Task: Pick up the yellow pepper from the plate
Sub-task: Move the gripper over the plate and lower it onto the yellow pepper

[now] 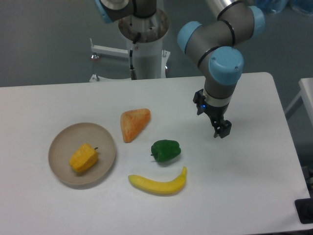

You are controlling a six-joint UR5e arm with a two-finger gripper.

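The yellow pepper (pixel 84 158) lies on its side in the middle of the beige plate (pixel 63 134) at the left of the table, its dark stem pointing right. My gripper (pixel 221 131) hangs over the table's right half, far to the right of the plate, pointing down with nothing held. Its black fingers stand wide apart.
A pale-orange wedge (pixel 134 123) lies right of the plate. A green pepper (pixel 166 150) sits between the plate and my gripper, and a yellow banana (pixel 158 184) lies below it. The robot's base column (pixel 144 44) stands at the table's back edge.
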